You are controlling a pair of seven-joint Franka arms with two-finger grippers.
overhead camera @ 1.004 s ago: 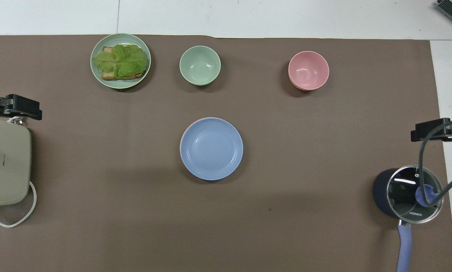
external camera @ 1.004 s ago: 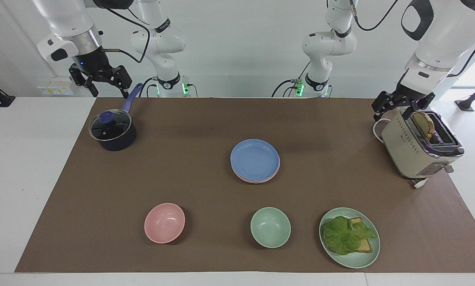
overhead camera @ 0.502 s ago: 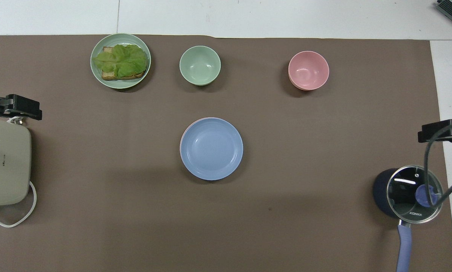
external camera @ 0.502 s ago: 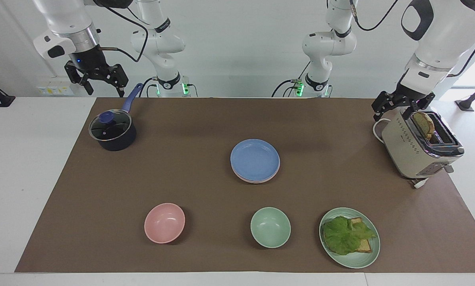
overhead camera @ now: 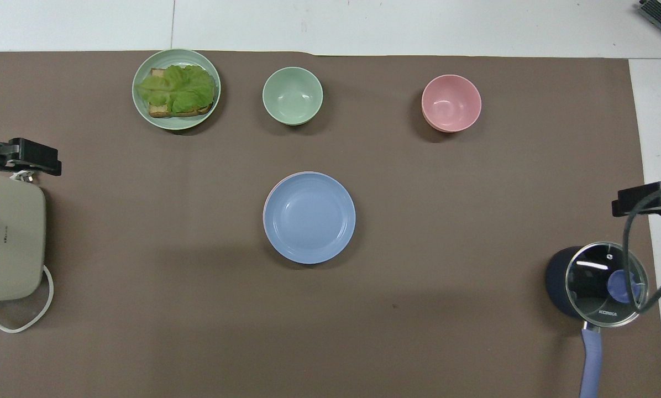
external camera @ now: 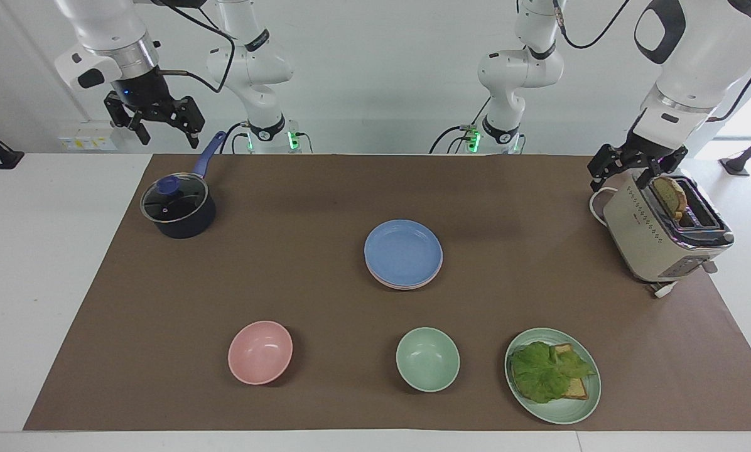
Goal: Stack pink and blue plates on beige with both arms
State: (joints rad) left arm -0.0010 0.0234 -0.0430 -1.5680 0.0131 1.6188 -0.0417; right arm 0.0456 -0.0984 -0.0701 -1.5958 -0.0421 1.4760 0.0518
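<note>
A blue plate (external camera: 403, 251) (overhead camera: 309, 216) tops a stack in the middle of the brown mat. Under it a pink plate's rim (external camera: 393, 285) (overhead camera: 268, 191) peeks out. The beige plate is hidden beneath them. My right gripper (external camera: 167, 138) hangs open in the air over the mat's edge by the saucepan, holding nothing; only part of it (overhead camera: 648, 199) shows from overhead. My left gripper (external camera: 620, 182) (overhead camera: 26, 157) waits open and empty over the toaster's end, well away from the stack.
A lidded dark saucepan (external camera: 178, 207) stands at the right arm's end, a beige toaster (external camera: 661, 232) with toast at the left arm's end. Farther from the robots than the stack sit a pink bowl (external camera: 260, 351), a green bowl (external camera: 427, 359) and a green plate (external camera: 586, 402) with lettuce and toast.
My right gripper has hardly moved. The left arm and the stack have not moved.
</note>
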